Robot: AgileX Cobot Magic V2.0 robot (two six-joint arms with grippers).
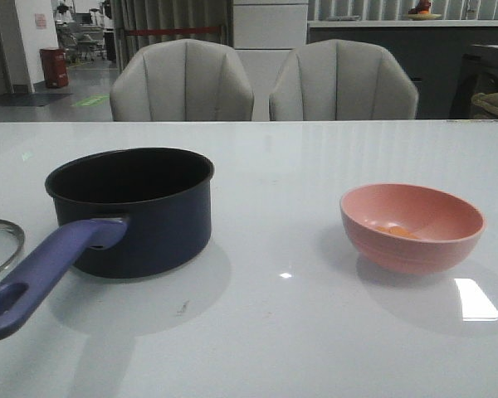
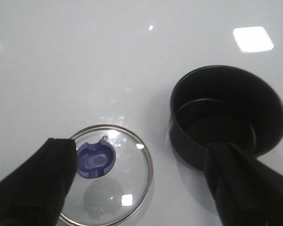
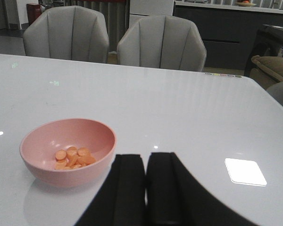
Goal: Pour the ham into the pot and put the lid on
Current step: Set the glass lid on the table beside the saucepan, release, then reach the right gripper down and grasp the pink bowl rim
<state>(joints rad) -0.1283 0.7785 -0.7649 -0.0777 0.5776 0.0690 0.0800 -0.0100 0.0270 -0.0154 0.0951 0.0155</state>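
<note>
Since nothing is poured yet, every thing stands apart on the white bench [image 1: 282, 332], where each arm can reach its own object: the pot [image 1: 133, 211] is on the left side with its long handle turned toward the robot, the lid [image 1: 0, 245] lies flat just beside that handle, and the pink bowl [image 1: 412, 225] with the ham [image 1: 396, 231] is well apart on the right. The left tool [image 2: 141, 188] hangs above the lid and the pot with its fingers wide apart and holds nothing, probably waiting for the covering step. The right tool [image 3: 145, 188] has its fingers pressed together, empty, near the bowl. The front view shows only a small orange spot in the bowl; the right wrist view shows that the ham is several round slices. Only the left wrist view shows the blue knob [image 2: 95, 159] and the empty inside of the pot.
</note>
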